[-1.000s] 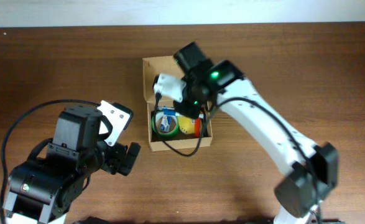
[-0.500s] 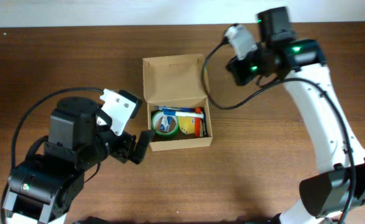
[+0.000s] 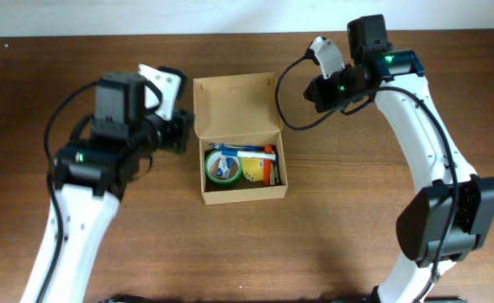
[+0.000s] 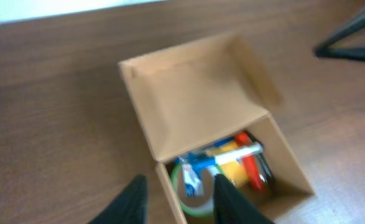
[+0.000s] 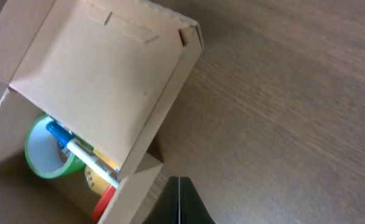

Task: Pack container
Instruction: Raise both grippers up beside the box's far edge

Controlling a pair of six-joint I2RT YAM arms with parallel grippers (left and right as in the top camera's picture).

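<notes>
Left gripper (image 4: pixel 181 194), jaws apart and empty, hovers beside the cardboard box (image 3: pixel 245 194) mid-tabletop; right gripper (image 5: pixel 179 199) closed, well clear. Tape roll (image 3: pixel 224 168) and markers (image 3: pixel 245 151) are packed; shutting the open flap lid (image 3: pixel 234 103) looks all that's left.

A dark brown wood-grain table (image 3: pixel 28 67) meets a pale strip (image 3: pixel 146 17) along its far edge.
</notes>
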